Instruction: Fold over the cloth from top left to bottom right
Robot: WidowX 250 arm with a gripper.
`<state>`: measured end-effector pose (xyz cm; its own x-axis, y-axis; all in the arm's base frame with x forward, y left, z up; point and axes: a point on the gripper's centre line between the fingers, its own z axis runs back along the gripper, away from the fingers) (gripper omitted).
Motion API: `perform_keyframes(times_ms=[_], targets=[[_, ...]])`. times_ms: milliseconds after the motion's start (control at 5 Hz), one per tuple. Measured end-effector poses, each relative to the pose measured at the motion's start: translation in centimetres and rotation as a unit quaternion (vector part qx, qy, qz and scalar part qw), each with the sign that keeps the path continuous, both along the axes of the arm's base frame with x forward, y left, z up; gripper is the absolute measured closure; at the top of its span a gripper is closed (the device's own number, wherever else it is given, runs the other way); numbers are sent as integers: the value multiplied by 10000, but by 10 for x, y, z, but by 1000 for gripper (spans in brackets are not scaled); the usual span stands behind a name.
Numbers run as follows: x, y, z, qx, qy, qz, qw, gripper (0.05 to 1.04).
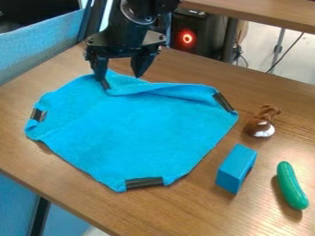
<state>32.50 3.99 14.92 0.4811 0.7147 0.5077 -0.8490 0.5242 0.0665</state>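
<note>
The black gripper (121, 76) hangs at the top left over the cloth's far corner, its two fingers spread apart. The blue cloth (144, 133) lies mostly flat on the table, with black strips at its corners. Its far edge is rumpled, with a raised fold (166, 89) running toward the right corner. One finger is right beside the dark strip (105, 85) at the far corner; whether it touches the cloth cannot be told.
Right of the cloth are a brown and white toy (261, 122), a blue block (236, 168) and a green toy cucumber (291, 185). The wooden table (271, 221) has its near edge at the lower left.
</note>
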Motion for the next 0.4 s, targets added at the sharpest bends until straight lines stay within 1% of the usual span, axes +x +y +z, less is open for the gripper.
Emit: perform_keyframes(times_ms=[200, 400], targets=[[1, -1, -11, -5, 159, 6, 9999, 83], [9, 9, -25, -28, 256, 141, 9996, 83]])
